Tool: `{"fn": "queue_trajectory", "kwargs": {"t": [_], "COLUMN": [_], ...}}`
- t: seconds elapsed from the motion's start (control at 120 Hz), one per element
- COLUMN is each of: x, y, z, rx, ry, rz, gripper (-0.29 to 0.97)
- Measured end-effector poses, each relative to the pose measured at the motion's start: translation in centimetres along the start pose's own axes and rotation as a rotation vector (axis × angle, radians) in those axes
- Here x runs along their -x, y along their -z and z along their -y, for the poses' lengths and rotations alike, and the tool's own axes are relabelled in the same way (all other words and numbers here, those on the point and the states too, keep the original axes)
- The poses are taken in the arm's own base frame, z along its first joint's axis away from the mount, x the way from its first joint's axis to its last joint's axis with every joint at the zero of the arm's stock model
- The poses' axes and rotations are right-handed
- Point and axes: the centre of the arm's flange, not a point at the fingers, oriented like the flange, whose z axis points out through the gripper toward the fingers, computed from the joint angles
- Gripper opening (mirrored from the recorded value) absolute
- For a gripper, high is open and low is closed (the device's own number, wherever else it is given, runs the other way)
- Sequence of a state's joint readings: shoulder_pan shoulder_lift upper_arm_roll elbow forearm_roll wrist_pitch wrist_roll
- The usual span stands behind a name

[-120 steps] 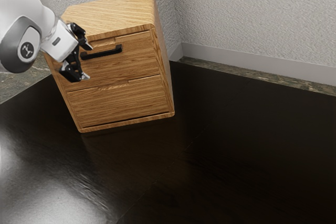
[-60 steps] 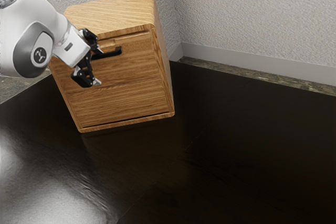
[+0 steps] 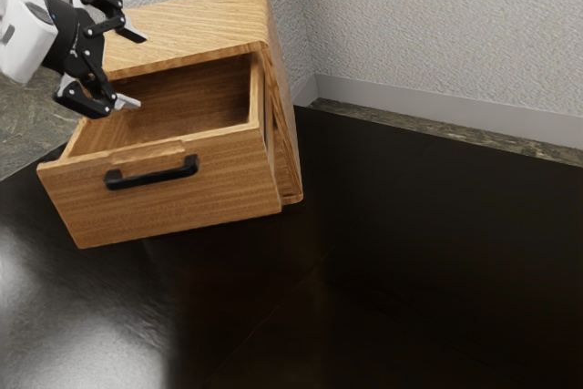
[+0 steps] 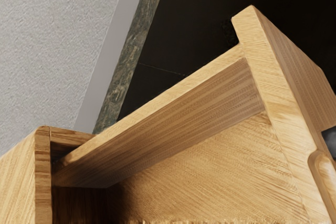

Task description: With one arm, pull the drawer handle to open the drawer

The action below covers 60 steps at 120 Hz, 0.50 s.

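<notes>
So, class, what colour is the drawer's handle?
Black handle, clearest in the exterior view.

The exterior camera stands high and rather far, looking down on the black two-finger gripper (image 3: 135, 70) above the open light-oak wooden drawer (image 3: 200, 198). The wrist camera looks closely into this same drawer, beyond the gripper.

rough, grey-white plaster walls (image 3: 437, 15), meeting in a corner (image 3: 296, 6) toward 12 o'clock. along their foot a pale baseboard (image 3: 455, 108), then a strip of mottled grey-green stone (image 3: 492, 138), running off toward 3 o'clock. below, a dark glossy surface (image 3: 410, 271), with a soft sheen of light (image 3: 55, 334) at 7 o'clock.
</notes>
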<state>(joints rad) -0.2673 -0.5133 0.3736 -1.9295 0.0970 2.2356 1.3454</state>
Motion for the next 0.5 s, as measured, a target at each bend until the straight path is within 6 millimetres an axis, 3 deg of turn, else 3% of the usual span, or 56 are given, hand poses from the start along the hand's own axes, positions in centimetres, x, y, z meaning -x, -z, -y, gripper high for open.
{"fn": "queue_trajectory", "kwargs": {"t": [0.1, 0.158, 0.267, 0.392, 0.5], "x": [-1.3, -3.6, -5.7, -8.9, -10.0], "y": [-0.4, -0.4, 0.6, -2.7, -6.0], "z": [1.7, 2.8, 2.6, 0.9, 0.0], "rx": [0.051, 0.097, 0.21, 0.36, 0.446], "ry": [0.043, 0.069, 0.199, 0.284, 0.368], "rz": [0.048, 0.102, 0.203, 0.318, 0.392], "gripper": [0.68, 0.68, 0.68, 0.68, 0.68]}}
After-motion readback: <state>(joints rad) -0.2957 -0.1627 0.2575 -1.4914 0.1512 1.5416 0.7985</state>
